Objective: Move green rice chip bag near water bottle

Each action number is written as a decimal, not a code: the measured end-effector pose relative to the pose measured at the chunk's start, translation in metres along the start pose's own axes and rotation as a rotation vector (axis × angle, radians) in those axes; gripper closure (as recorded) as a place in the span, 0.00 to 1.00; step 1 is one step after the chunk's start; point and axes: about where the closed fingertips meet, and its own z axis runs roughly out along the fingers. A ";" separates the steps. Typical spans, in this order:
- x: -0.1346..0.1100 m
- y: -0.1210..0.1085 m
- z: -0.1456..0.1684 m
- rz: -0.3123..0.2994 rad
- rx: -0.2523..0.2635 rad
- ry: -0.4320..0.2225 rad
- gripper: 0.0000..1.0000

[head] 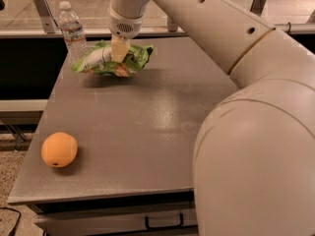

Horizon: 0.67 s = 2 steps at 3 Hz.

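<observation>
The gripper [119,51] loosens its hold on the green rice chip bag [137,59] near the table's [147,122] far left corner, just beside the water bottle [72,31]

Warm overhead light; pale sheen on table [147,146]; soft shadows beneath orange [59,149] and green rice chip bag [137,58] in opening gripper [119,50] far-left.

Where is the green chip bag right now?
The green chip bag is at the far left of the table, held from above by the claw, right beside the water bottle.
</observation>
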 end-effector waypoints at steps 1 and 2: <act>0.009 -0.008 0.005 0.009 0.011 0.020 0.59; 0.018 -0.012 0.007 0.011 0.025 0.027 0.28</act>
